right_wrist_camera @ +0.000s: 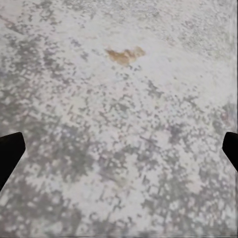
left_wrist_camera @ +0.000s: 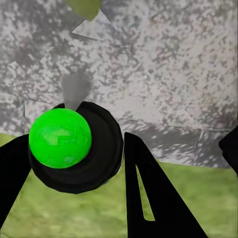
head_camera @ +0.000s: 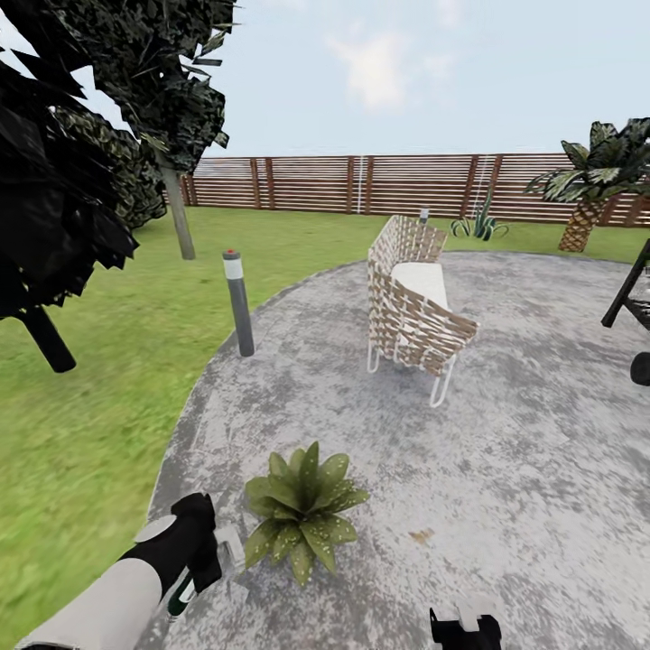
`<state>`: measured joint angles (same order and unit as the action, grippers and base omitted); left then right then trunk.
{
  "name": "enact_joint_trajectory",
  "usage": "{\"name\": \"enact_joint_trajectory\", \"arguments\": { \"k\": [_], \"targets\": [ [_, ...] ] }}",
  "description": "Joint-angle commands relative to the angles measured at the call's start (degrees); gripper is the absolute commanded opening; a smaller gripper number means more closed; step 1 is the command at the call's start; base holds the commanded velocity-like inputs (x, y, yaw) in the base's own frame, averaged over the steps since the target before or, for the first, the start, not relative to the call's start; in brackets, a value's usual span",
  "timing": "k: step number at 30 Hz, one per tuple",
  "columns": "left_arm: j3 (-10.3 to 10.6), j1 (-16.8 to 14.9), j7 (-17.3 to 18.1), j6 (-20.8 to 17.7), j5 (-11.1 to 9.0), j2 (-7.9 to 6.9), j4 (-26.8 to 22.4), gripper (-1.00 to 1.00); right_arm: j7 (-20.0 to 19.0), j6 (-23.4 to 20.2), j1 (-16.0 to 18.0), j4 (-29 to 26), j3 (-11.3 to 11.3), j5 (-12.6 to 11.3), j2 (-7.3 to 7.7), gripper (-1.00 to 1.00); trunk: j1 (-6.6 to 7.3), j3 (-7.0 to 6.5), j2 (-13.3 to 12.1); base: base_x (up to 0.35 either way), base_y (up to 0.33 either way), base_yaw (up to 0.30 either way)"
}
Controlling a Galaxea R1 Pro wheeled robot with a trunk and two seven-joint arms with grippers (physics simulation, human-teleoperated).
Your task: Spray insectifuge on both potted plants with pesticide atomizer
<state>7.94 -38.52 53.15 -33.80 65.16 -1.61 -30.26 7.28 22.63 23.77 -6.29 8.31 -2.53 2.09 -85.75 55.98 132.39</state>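
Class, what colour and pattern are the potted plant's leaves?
Green with white speckles, clearest in the head view: potted plant.

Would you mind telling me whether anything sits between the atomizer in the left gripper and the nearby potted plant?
Nothing visible does. The left gripper holds the atomizer just beside the potted plant on the patio, with only bare paving between them. The chair and bollard lamp stand well beyond.

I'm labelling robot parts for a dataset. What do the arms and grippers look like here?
The left arm has a smooth white forearm shell ending in a black wrist section. The left gripper has flat black fingers; one finger is a tapering wedge with a narrow slot cut through it. The right gripper is black with a small white part on top. No cables or markings are visible.
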Motion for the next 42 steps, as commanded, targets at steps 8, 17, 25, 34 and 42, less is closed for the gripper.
{"name": "enact_joint_trajectory", "arguments": {
  "k": [8,17,25,34,42],
  "targets": [
    [0.5,-0.2,1.8,0.0,0.0,-2.81,0.3,-1.0,0.2,0.1,0.0,0.1,0.5,-0.2,0.07,1.0,0.01,0.05,0.0,-0.023,0.0,-0.079],
    [0.2,-0.1,1.5,-0.4,0.1,-2.55,0.1,-1.0,0.2,0.1,0.0,0.1,0.5,-0.2,0.07,1.0,0.01,0.05,0.0,-0.177,0.188,-0.001],
    [0.1,-0.1,1.6,-0.5,-0.2,-2.39,-0.2,-1.0,0.2,0.1,0.0,0.1,0.5,-0.1,-0.15,1.0,0.01,0.05,0.0,-0.004,0.15,-0.076],
    [0.3,-0.3,1.7,-0.6,-0.1,-1.2,-2.5,-1.0,0.2,0.1,0.0,0.1,0.5,-0.1,-0.21,1.0,0.01,0.05,0.0,0.0,0.001,-0.149],
    [0.1,-0.2,1.6,-0.6,0.0,-1.09,-2.4,-1.0,0.2,0.1,0.0,0.1,0.5,-0.1,-0.24,1.0,0.01,0.05,0.0,0.002,0.157,-0.001]
  ]
}}
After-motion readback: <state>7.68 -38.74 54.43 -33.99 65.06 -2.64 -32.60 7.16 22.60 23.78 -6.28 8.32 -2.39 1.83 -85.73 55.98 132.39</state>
